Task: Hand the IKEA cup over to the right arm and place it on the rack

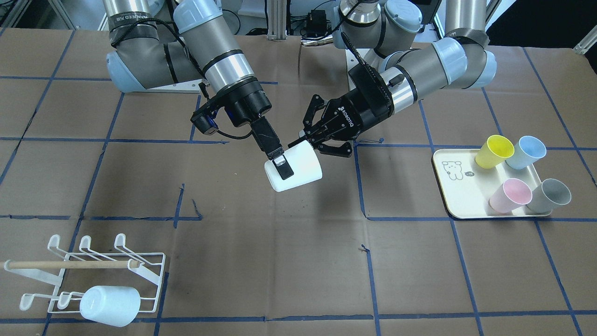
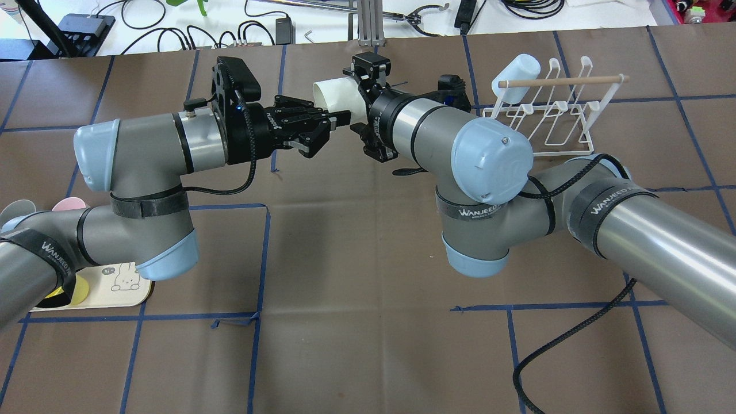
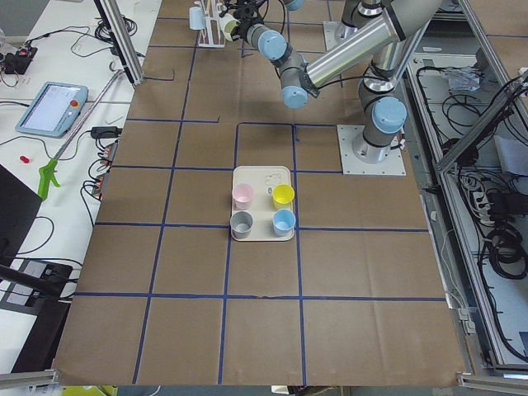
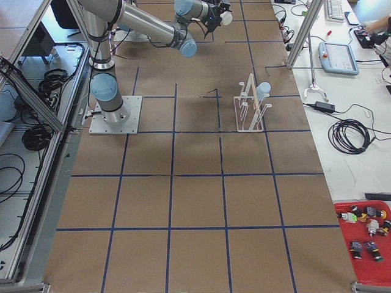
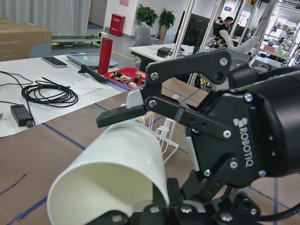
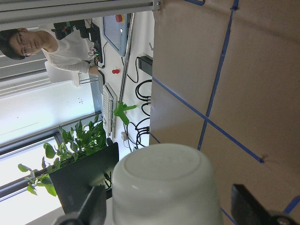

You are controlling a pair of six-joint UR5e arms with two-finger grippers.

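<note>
A white IKEA cup (image 1: 302,163) hangs in mid-air over the middle of the table, lying tilted between both grippers. My right gripper (image 1: 281,164) is open around its body near the base; one finger pad lies across the cup wall, the other is hidden behind it. The right wrist view shows the cup's base (image 6: 164,183) between the fingers. My left gripper (image 1: 318,143) is shut on the cup's rim at the mouth. The left wrist view shows the open mouth (image 5: 108,187). The white wire rack (image 1: 100,268) stands at the table's right end.
A pale cup (image 1: 109,305) hangs on the rack's front prongs, below its wooden dowel (image 1: 70,264). A cream bear tray (image 1: 454,186) at the left end holds yellow (image 1: 494,150), blue (image 1: 526,151), pink (image 1: 510,195) and grey (image 1: 550,195) cups. Blue tape lines cross the brown table.
</note>
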